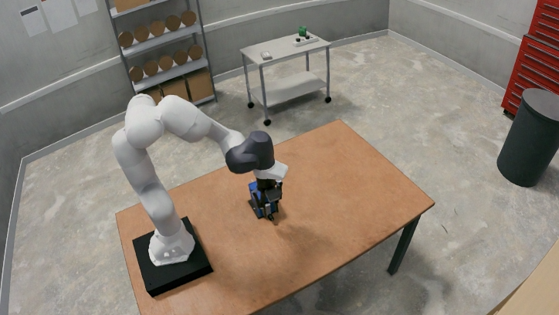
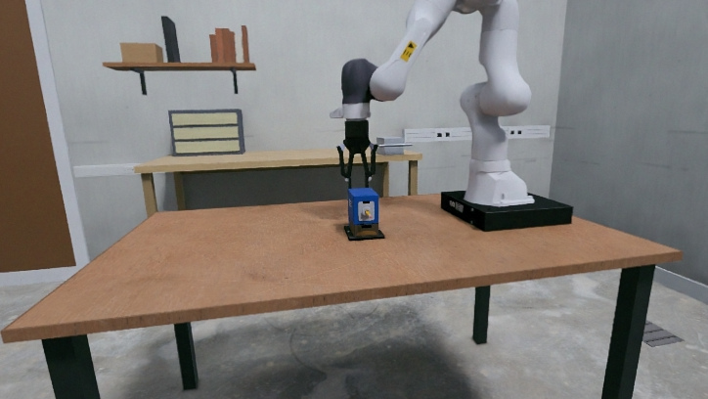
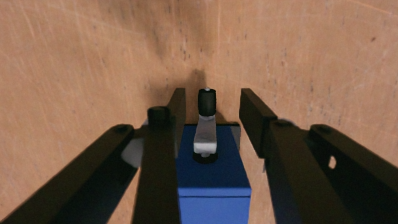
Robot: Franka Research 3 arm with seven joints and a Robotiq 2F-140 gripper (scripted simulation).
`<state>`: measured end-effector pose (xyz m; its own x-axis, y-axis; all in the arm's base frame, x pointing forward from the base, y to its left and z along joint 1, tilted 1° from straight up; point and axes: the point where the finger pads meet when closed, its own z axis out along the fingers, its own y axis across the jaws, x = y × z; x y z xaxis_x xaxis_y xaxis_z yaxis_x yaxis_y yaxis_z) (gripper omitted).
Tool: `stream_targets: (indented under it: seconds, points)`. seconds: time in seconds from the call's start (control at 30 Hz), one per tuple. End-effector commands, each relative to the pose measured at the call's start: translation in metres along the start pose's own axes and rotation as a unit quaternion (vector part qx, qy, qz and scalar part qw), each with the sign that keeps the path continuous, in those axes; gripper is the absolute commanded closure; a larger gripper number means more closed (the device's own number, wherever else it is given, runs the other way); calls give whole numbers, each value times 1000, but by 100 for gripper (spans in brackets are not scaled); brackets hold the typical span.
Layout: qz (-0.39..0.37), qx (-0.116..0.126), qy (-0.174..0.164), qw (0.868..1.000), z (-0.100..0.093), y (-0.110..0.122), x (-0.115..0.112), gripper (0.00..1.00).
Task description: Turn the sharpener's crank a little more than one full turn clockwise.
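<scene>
The sharpener (image 1: 252, 187) (image 2: 363, 205) (image 3: 212, 177) is a small blue box on a dark base plate, standing upright near the middle of the wooden table (image 1: 351, 176) (image 2: 222, 257). Its crank (image 2: 367, 212) (image 3: 205, 134) is on the side facing away from the exterior camera. In the wrist view it is a silver arm ending in a black knob (image 3: 206, 99). My gripper (image 1: 269, 207) (image 2: 357, 179) (image 3: 212, 102) points straight down just above the top of the sharpener. Its fingers are partly apart with nothing between them. In the wrist view they stand on either side of the knob, higher than it.
The arm's black base (image 1: 171, 269) (image 2: 505, 210) sits at one table corner. Off the table are a metal cart (image 1: 285, 50), shelves (image 1: 164, 46), a dark barrel (image 1: 532, 137) and a second table by the wall (image 2: 277, 158).
</scene>
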<state>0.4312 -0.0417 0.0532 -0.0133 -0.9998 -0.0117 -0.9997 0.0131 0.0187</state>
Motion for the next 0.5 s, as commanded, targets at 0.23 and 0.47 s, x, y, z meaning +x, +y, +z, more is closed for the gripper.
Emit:
stream_targets:
  seconds: [0.23,0.47]
  points:
    - [-3,4,-1,1000,12,-3,-1,61]
    - [-3,4,-1,1000,22,-3,-1,61]
